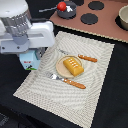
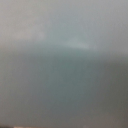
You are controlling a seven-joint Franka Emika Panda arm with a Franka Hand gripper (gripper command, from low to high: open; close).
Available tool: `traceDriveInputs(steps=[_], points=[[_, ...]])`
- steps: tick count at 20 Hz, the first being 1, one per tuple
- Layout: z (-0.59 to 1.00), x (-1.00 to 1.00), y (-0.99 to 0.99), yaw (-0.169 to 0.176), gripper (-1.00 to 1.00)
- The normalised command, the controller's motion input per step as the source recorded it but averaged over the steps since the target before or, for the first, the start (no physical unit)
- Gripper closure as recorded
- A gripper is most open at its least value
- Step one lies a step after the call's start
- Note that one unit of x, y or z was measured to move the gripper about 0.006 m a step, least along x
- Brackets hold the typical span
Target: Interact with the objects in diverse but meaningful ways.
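The wrist view is a featureless grey-green blur with only a faint paler smudge, and nothing in it can be named. In the exterior view the arm's bulky white and grey body [image 1: 22,27] fills the upper corner on the exterior view's left and covers most of the hand, so I cannot tell whether the hand is wide or narrow, though it is holding something. Just below that body a white-and-blue milk carton [image 1: 30,60] pokes out, its top hidden by the arm, with a small red mark on its face; the hand is holding it. The yellow ridged bread loaf [image 1: 73,66] lies well apart from the arm, toward the exterior view's right, on a small round tan plate [image 1: 61,67] in the middle of a pale, finely striped woven placemat [image 1: 95,90] spread over the dark desk [image 1: 117,100]. A fork [image 1: 67,81] with an orange handle lies just in front of the plate, and a knife [image 1: 80,56] with an orange handle lies just behind it. Further back, a brown toy stove top [image 1: 107,25] carries round black burners; the dark grey pot [image 1: 66,11] sits on it with the red tomato [image 1: 61,6] resting in it. A pale, round vessel [image 1: 123,19] is cut off by the frame's edge on the exterior view's right.
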Motion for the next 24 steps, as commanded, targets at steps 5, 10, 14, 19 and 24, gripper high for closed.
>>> traceDriveInputs(steps=[5, 10, 14, 19, 24], points=[[0.18, 0.85, 0.29, 0.0, 1.0], [0.18, 0.81, 0.41, 0.0, 1.0], [0.39, 0.8, 0.48, 0.0, 1.0], [0.52, 0.79, 0.47, 0.0, 1.0], [0.54, 0.78, 0.47, 0.0, 1.0]])
